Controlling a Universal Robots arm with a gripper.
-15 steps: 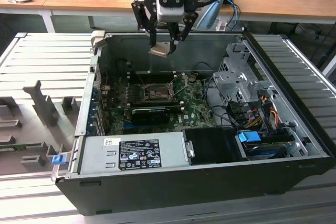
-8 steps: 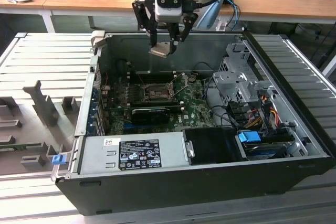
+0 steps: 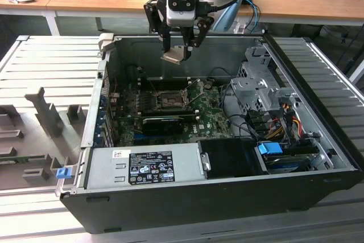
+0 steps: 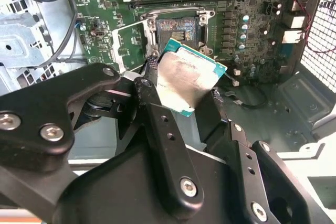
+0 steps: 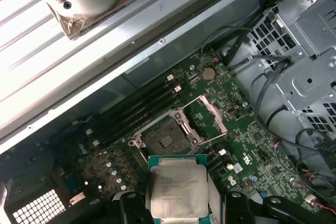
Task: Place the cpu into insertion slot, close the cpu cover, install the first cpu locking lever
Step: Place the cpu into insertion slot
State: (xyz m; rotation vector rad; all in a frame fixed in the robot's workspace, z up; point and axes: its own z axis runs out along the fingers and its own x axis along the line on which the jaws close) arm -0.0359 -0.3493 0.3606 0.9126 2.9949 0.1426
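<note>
My gripper (image 3: 177,49) hangs above the open computer case (image 3: 307,189), shut on the cpu (image 3: 174,56). The cpu (image 5: 177,187) is a square chip with a pale metal face and a green edge, pinched by its sides between the black fingers (image 4: 157,116). In the second wrist view the cpu (image 4: 189,80) looks tilted. Well below it on the green motherboard lies the insertion slot (image 5: 167,139), bare and uncovered, with its silver rim (image 3: 166,99). The cpu cover (image 5: 212,114) stands swung up beside the slot, and it also shows in the second wrist view (image 4: 128,43).
Memory slots (image 5: 136,111) run beside the socket. A black graphics card (image 3: 162,122) lies in front of it, then the power supply (image 3: 145,166). A metal drive cage (image 3: 256,83) and loose cables (image 3: 273,120) fill the exterior view's right side of the case. Grey ribbed surfaces (image 3: 51,66) flank the case.
</note>
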